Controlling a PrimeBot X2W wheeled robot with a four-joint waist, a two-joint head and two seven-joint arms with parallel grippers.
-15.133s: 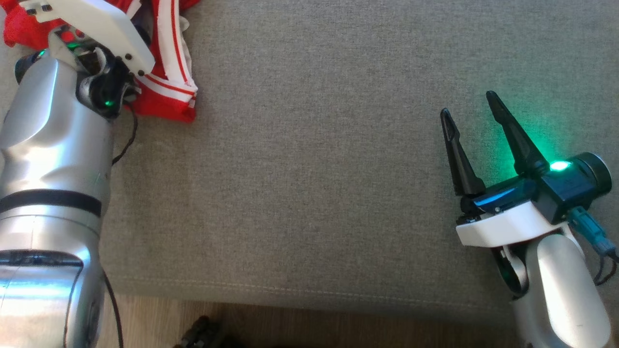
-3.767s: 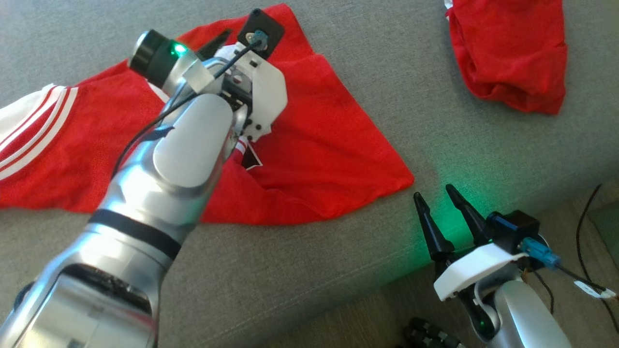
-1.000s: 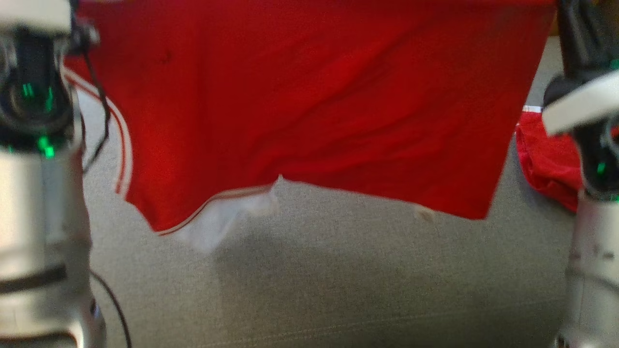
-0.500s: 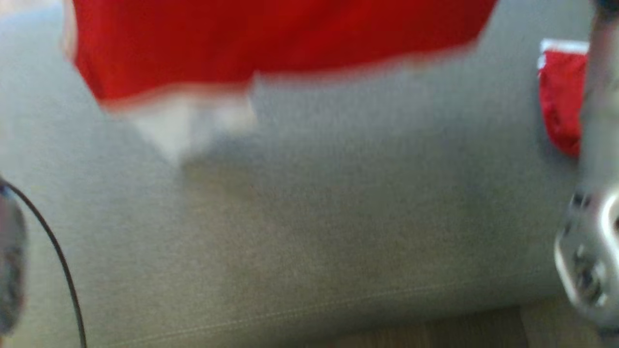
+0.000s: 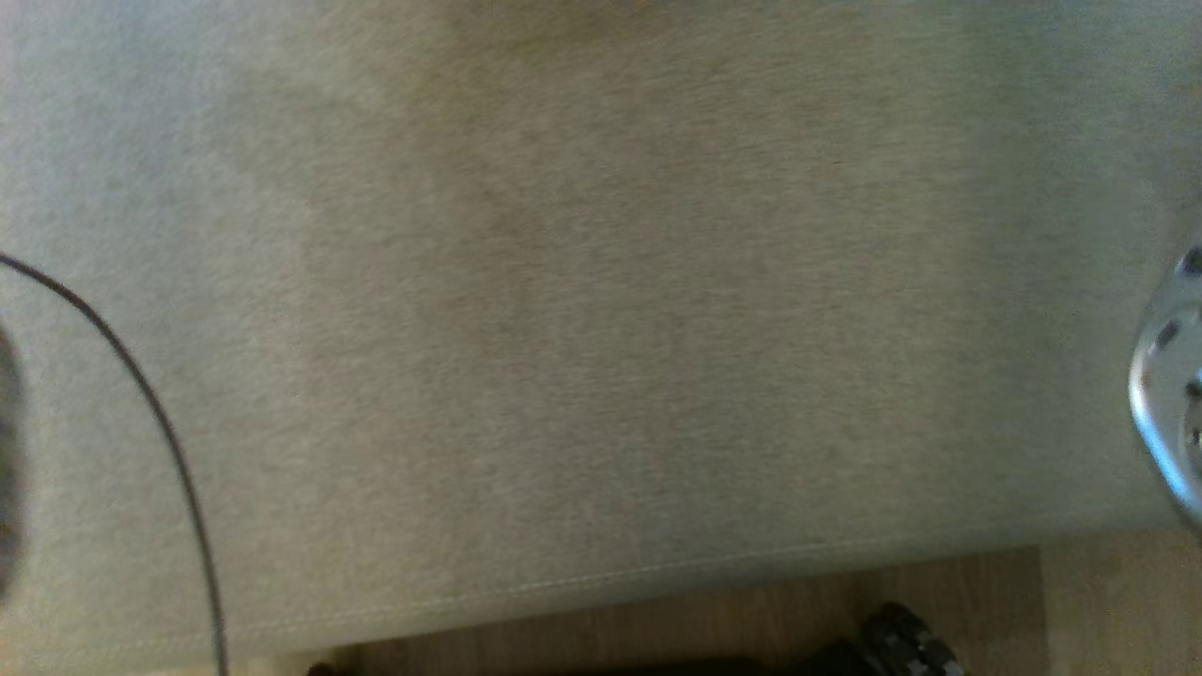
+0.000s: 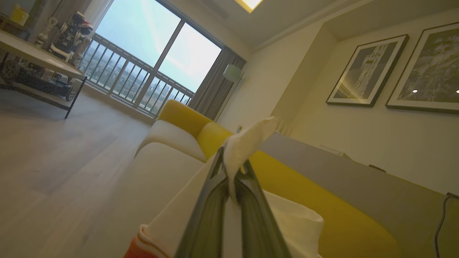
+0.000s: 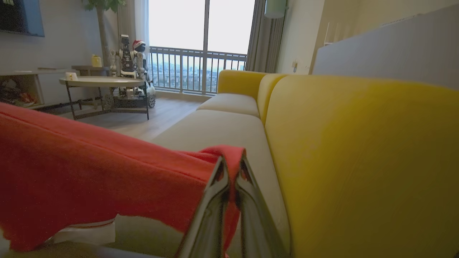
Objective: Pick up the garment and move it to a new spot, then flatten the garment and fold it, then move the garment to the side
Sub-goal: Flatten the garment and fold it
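The garment (image 7: pixel 89 165) is red with a white part, and both grippers hold it up over the grey sofa seat (image 5: pixel 601 329). In the left wrist view my left gripper (image 6: pixel 233 161) is shut on a white fold of the garment (image 6: pixel 251 139), and a red-striped edge shows low down. My right gripper (image 7: pixel 232 161) is shut on a red edge, and the cloth stretches away to the left of that view. In the head view, a silver part of my right arm (image 5: pixel 1169 413) sits at the right edge.
A yellow sofa backrest (image 7: pixel 358 150) runs along the seat. A round coffee table (image 7: pixel 104 82) stands on the wooden floor before the window. In the head view a black cable (image 5: pixel 160 422) crosses at the left. The seat's front edge and floor (image 5: pixel 751 601) lie at the bottom.
A second ago the red garment hung spread across the top of the head view. That whole picture has since shifted, the garment has passed out of its top, and both grips are unchanged.
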